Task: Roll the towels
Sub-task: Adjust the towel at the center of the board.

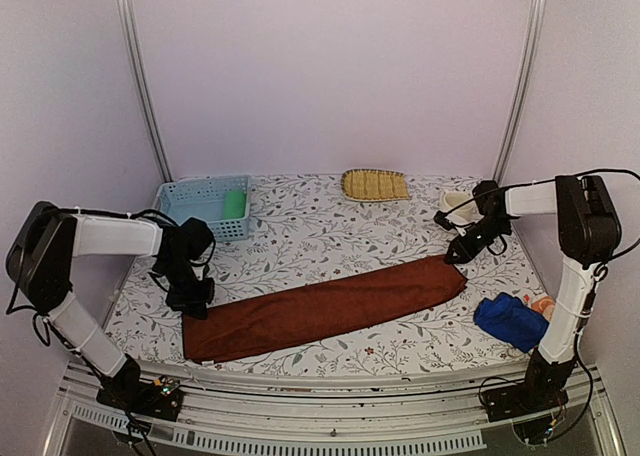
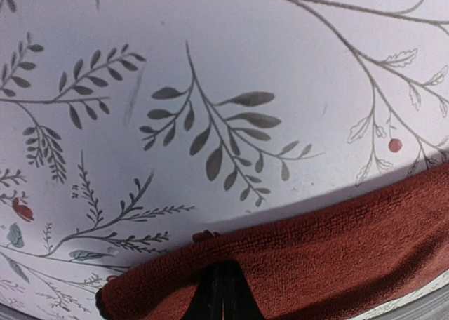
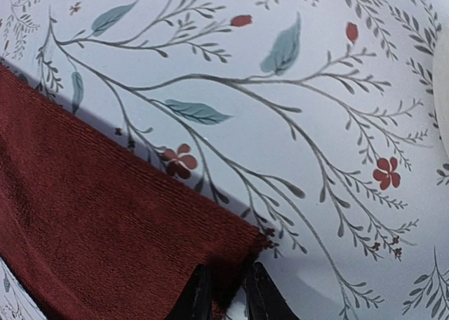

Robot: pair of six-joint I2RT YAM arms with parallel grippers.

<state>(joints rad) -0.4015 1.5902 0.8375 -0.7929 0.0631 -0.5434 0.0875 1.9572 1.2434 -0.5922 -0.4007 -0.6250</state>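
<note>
The dark reddish-brown towel [image 1: 330, 306] lies flat as one long strip across the table, from the near left to the right. My left gripper [image 1: 192, 306] sits at its left end. In the left wrist view its fingers [image 2: 223, 267] are pressed together in the towel's raised edge [image 2: 337, 243]. My right gripper [image 1: 452, 254] is at the far right corner, and that corner [image 3: 84, 215] fills the narrow gap between its jaws [image 3: 228, 267]. A blue towel [image 1: 510, 321] and an orange towel [image 1: 543, 304] lie bunched by the right arm. A green towel [image 1: 235, 204] sits rolled in the basket.
A pale blue perforated basket [image 1: 195, 201] stands at the back left. A yellow woven straw tray [image 1: 375, 184] lies at the back middle. A small white object [image 1: 455, 201] sits just behind the right gripper. The table's near edge runs close below the brown towel.
</note>
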